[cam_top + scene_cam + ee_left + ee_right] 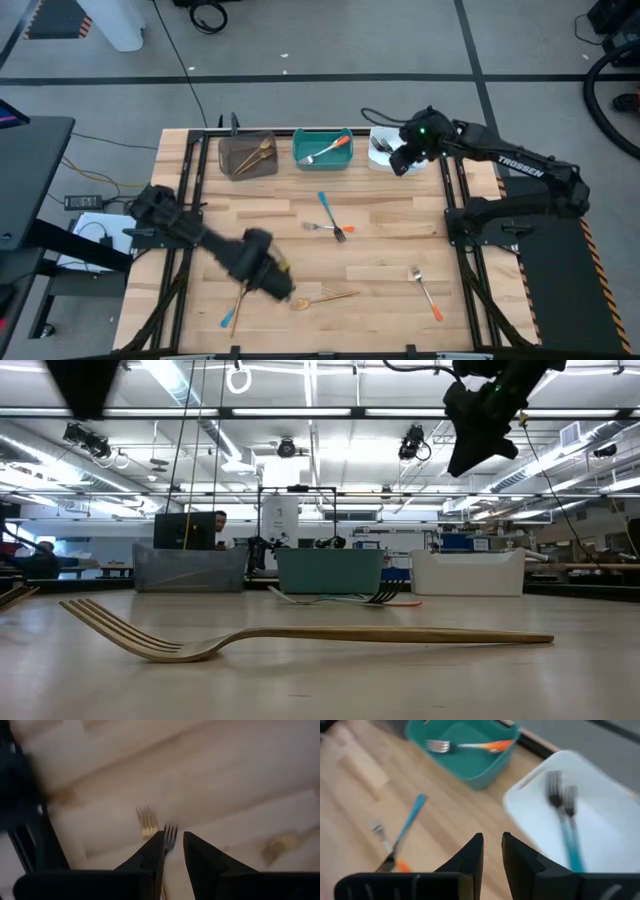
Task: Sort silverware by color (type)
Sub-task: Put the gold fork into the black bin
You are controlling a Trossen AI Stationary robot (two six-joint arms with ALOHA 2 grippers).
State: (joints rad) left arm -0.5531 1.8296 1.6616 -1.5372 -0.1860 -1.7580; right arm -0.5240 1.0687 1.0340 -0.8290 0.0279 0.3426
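My left gripper (pixel 288 288) hovers over the table's near left part, part open and empty above a silver-tined fork (pixel 170 836); its blue handle shows beside the gripper. A gold fork (pixel 146 822) lies on the wood beyond it, and another gold fork (pixel 327 296) lies flat beside it. My right gripper (pixel 492 842) hangs part open and empty over the white bin's (pixel 380 158) near edge. Two teal-handled forks (pixel 563 815) lie in that bin. The teal bin (pixel 322 160) holds an orange-handled fork (pixel 470 745), and the brown bin (pixel 240 165) two gold ones (pixel 262 150). My left gripper has nothing pinched between its two fingers (pixel 156 851). The silver fork's tines show past the fingertips. The fork lies on the wood, and the fingers hide part of its handle.
Loose on the wood are a blue-handled utensil (pixel 325 207), a crossed pair of forks (pixel 333 231), an orange-handled fork (pixel 428 294) toward the near right, and a blue-tipped utensil (pixel 232 311) near the left edge. The three bins line the far edge.
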